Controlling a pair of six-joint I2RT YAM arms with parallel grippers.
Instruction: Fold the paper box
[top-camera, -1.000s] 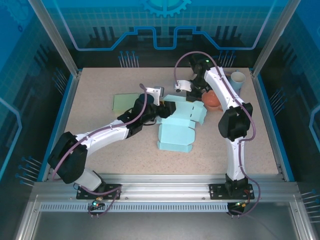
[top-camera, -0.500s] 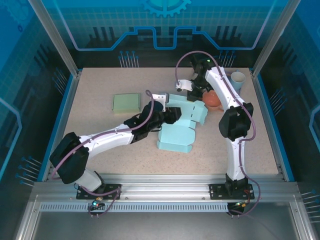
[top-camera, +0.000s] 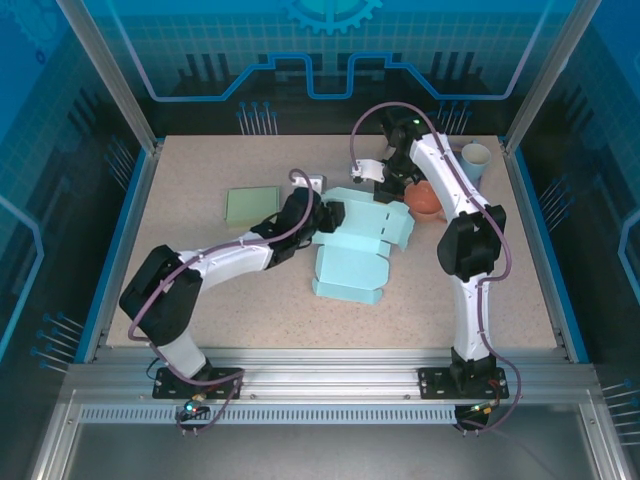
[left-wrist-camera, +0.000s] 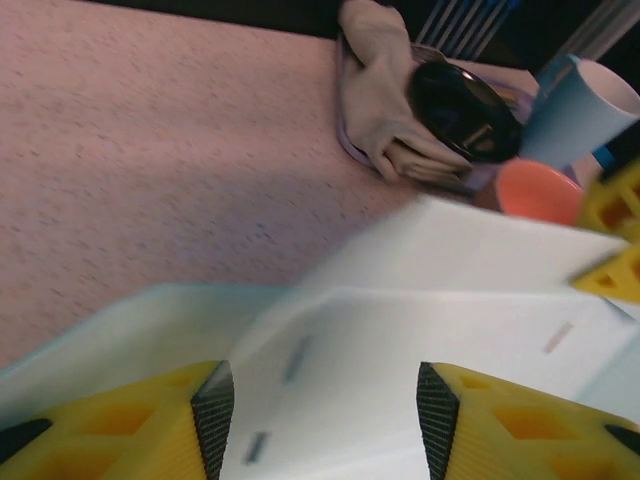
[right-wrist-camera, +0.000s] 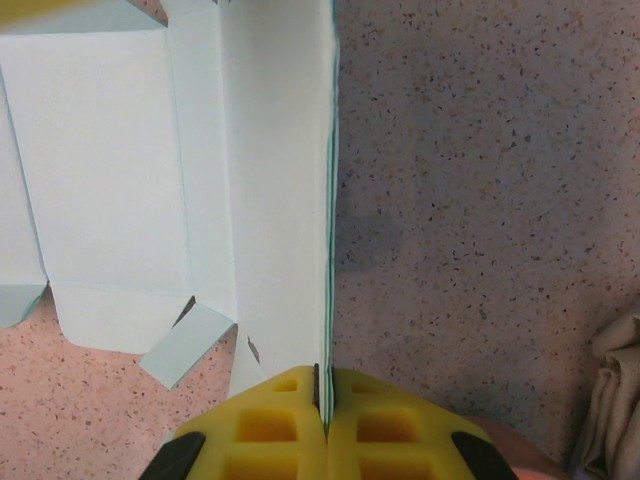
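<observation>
Here, right claw (right-wrist-camera: 323, 388) pinching paper box (right-wrist-camera: 110, 160) edge, left claw (left-wrist-camera: 325, 412) parted

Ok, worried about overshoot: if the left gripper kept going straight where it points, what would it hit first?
Most likely the paper box: its pale panels lie right ahead of the open left gripper. The cloth and orange bowl sit farther back, though depth is hard to judge.
</observation>
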